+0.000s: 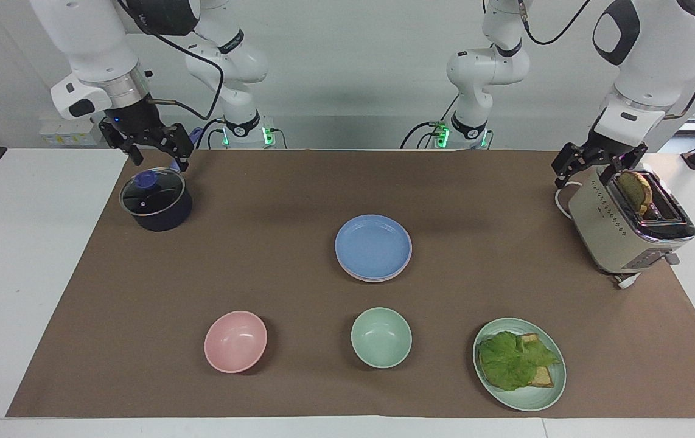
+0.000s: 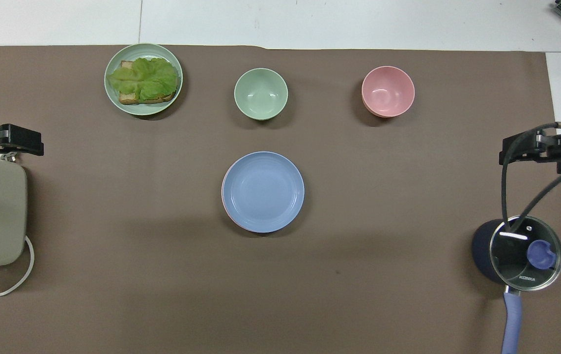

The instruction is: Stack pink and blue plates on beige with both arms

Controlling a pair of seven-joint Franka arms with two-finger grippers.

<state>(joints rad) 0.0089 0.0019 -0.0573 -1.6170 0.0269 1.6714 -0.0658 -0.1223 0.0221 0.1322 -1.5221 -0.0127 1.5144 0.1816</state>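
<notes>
Plates (image 1: 373,247) are stacked mid-table, blue on top, a pink rim showing beneath; beige cannot be seen. They are judged light, stiff and smooth, best pinched at the raised rim. Nearest the robots, the right tool (image 1: 151,146) is held open and empty over a lidded pot (image 1: 155,201), and the left tool (image 1: 598,161) open above a toaster (image 1: 627,225). Farther out, a pink bowl (image 1: 235,341), green bowl (image 1: 381,337) and lettuce plate (image 1: 519,364) are lined up. Nothing is found blocking the stack.
</notes>
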